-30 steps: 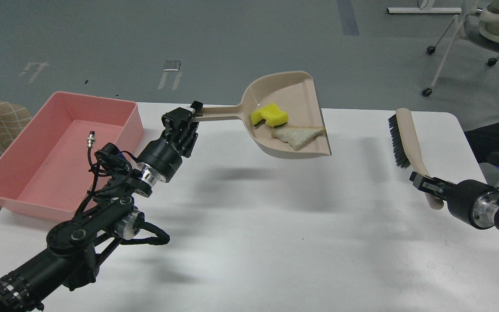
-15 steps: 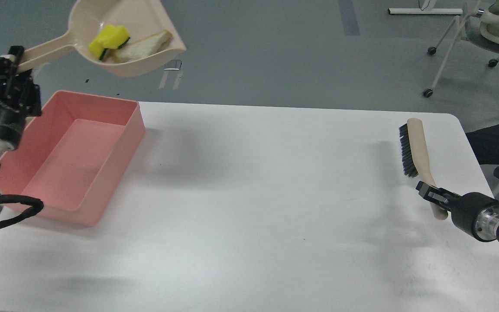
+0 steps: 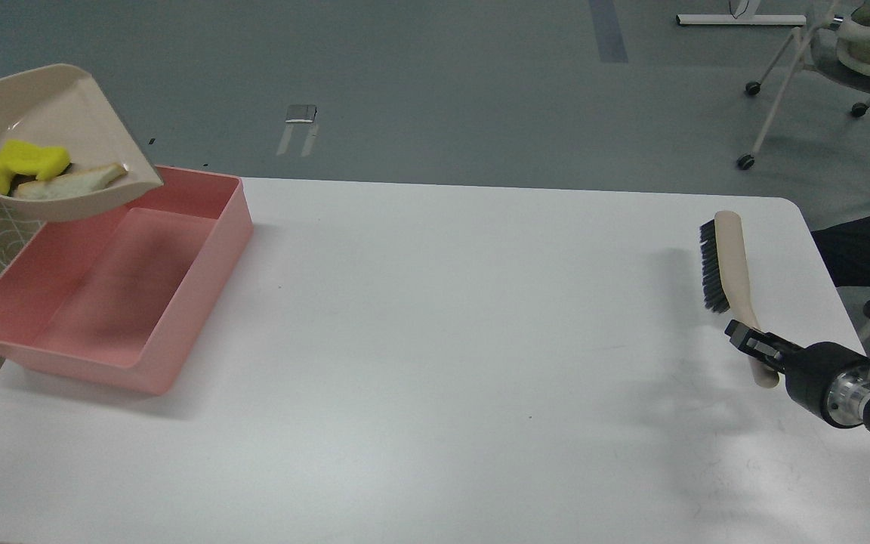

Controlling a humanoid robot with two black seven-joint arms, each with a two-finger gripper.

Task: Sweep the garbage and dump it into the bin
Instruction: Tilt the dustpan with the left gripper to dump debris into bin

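grey floor, wheeled chair far right.

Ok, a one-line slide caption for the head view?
Dustpan holding sponge and bread hovers over pink bin; right gripper holds brush.

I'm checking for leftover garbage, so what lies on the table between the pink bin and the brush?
Nothing: in the head view the white table is bare between the pink rectangular plastic bin and the beige black-bristled brush.
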